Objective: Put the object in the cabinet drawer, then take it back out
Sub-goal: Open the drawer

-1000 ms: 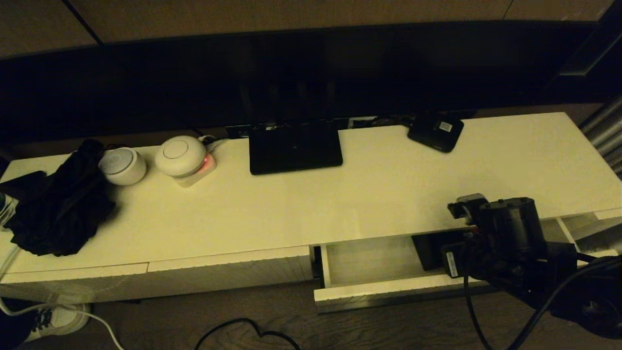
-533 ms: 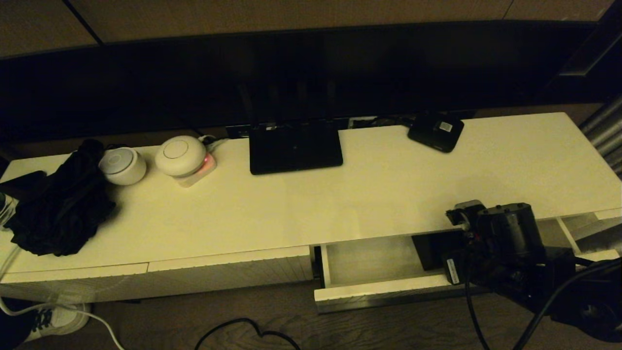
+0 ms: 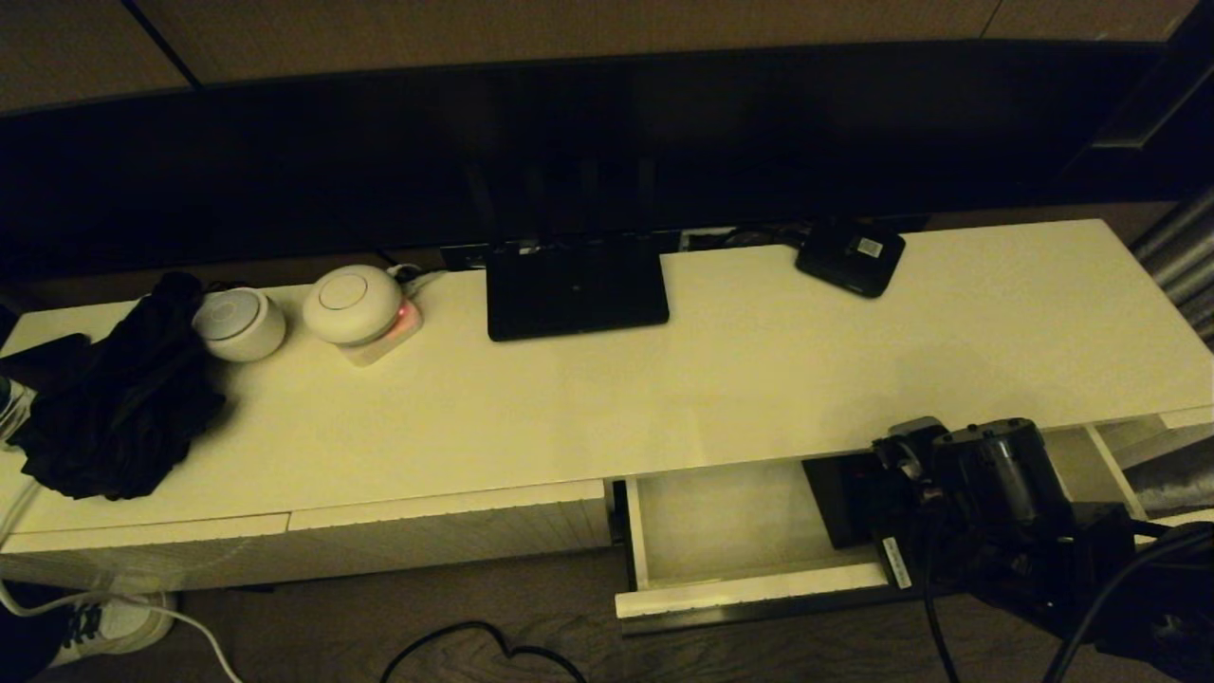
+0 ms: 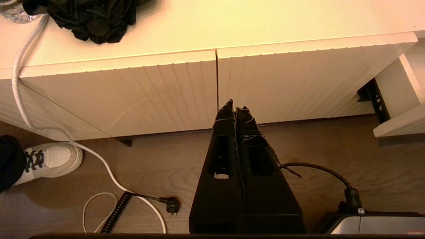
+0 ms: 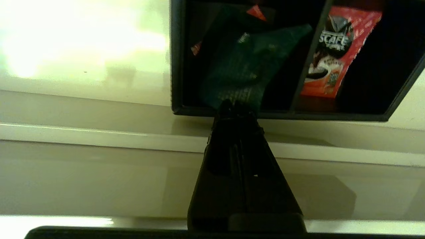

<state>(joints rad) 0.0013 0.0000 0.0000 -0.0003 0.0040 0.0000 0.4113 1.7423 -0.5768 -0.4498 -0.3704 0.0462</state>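
Observation:
The cabinet drawer (image 3: pixel 749 586) stands pulled out at the right front of the white cabinet, its pale floor (image 3: pixel 721 517) showing. The object, a black divided box (image 3: pixel 839 498), lies in the drawer's right part. In the right wrist view its near rim (image 5: pixel 298 115) and a red packet (image 5: pixel 335 56) show. My right arm (image 3: pixel 996 474) hangs over the drawer. The right gripper (image 5: pixel 234 104) is shut, reaching over the drawer front (image 5: pixel 99 136), tips at the box's near rim, nothing visible between them. My left gripper (image 4: pixel 235 108) is shut and low before the closed left fronts.
On the cabinet top stand a black router (image 3: pixel 574 285), a small flat black device (image 3: pixel 851 254), two white round units (image 3: pixel 239 323) (image 3: pixel 353 304) and a black cloth bundle (image 3: pixel 114 408). Cables (image 3: pixel 474 650) and a white shoe (image 3: pixel 104 626) lie on the floor.
The drawer has slid further out toward me, and my right arm has moved back and down with it. More of the black box shows.

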